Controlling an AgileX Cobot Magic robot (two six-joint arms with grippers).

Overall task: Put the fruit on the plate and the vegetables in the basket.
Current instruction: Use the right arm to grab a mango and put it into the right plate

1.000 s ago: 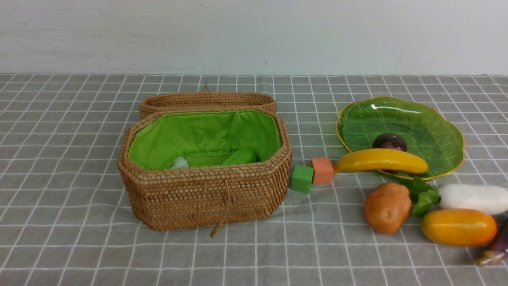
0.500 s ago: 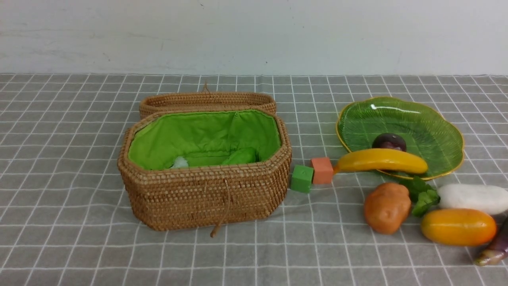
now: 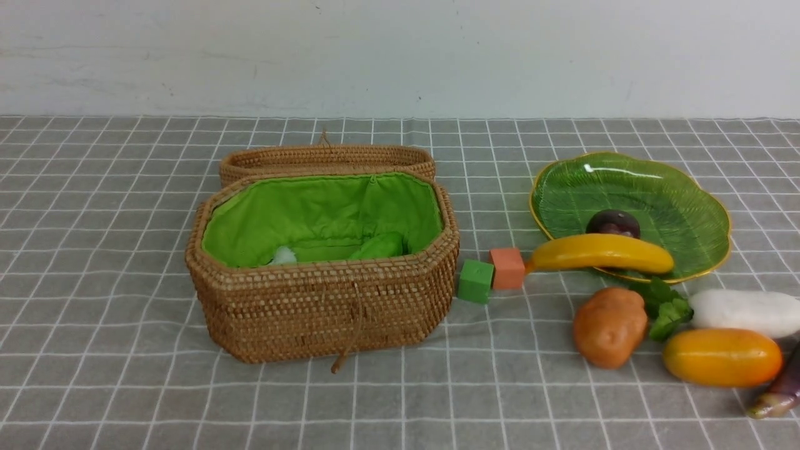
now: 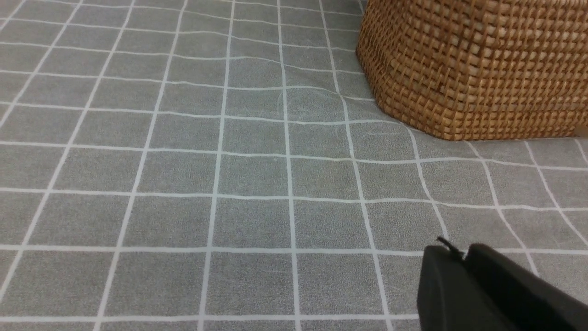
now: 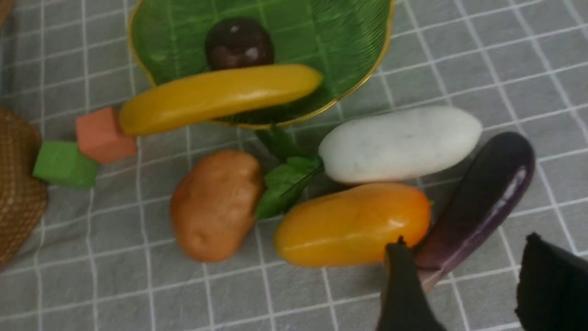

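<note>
Spreading to the left, right and bottom edges of the front view is a grey cloth ruled by thin white lines into squares. It lies mostly flat, with faint ripples near the basket's foot in the left wrist view. Behind it rises a plain pale wall, lightly scuffed.

The basket stands left of centre, its lid thrown back behind it and its green lining showing. A gourd lies at the bottom, near a small white thing I cannot make out. A string hangs down the front wall to the cloth.

To the right sits the plate, holding the plum. The banana lies across its near rim, one end jutting out toward an orange cube. A green cube sits just beside that, close to the basket.

On the cloth in front of the plate lie the potato and the radish, whose leaves point at the potato. The mango lies nearer still, and the eggplant rests against it at the right edge.

The left gripper hangs low over bare cloth near a corner of the basket, jaws pressed together and empty. The right gripper hovers above the near ends of the mango and eggplant, jaws spread apart, grasping nothing.
</note>
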